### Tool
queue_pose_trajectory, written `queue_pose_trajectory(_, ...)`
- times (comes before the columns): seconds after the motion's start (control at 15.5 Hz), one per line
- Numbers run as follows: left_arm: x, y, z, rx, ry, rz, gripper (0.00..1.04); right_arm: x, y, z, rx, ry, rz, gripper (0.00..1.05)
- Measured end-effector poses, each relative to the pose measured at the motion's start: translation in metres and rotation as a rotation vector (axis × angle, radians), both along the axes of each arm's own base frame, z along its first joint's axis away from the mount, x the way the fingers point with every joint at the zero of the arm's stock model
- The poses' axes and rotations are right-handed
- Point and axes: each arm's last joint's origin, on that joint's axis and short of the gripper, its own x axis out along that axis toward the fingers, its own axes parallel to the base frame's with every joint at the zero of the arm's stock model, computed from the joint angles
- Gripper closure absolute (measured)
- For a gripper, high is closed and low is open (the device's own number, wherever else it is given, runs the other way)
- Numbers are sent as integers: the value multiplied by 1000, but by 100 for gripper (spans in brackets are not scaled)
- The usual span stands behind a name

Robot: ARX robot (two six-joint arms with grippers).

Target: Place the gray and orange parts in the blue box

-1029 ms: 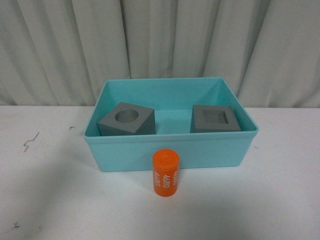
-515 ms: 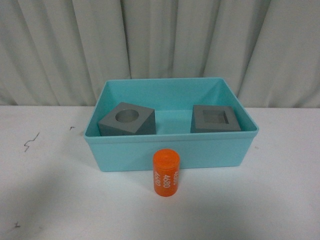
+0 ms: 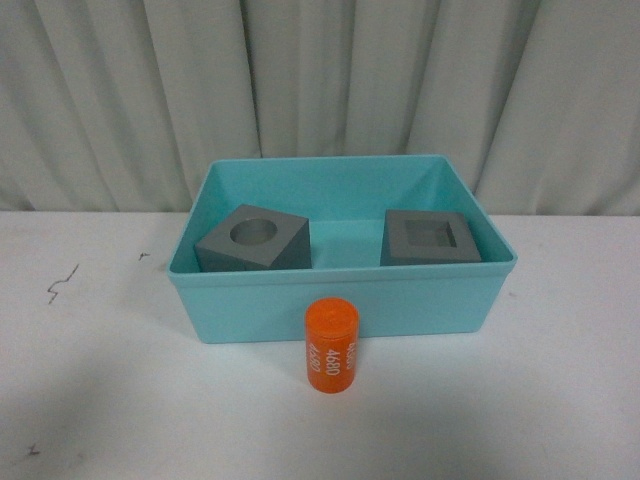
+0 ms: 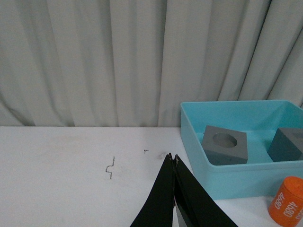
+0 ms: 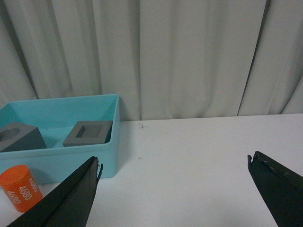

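The left fingers [image 4: 166, 198] were clenched together on nothing, beside the blue box [image 4: 222, 182]. The right fingers [image 5: 61, 203] were spread wide and empty at the box's other side. Only the wrist views showed them; the front view had neither arm. It showed the round-recess cube [image 3: 253, 240] and the square-recess cube [image 3: 432, 238] inside the box, well apart. The orange cylinder [image 3: 331, 346] stood upright just outside the near wall. The white desk [image 3: 100, 390] bore dark scratches [image 3: 60, 283], and a pale pleated curtain [image 3: 320, 80] hung behind.
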Motion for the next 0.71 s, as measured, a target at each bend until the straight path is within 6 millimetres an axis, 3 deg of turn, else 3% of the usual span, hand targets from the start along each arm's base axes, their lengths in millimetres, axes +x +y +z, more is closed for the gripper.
queue_pose_trajectory(0.71, -17, 0, -1, 0, 13, 0, 103, 0, 0, 0, 0, 0, 0, 6)
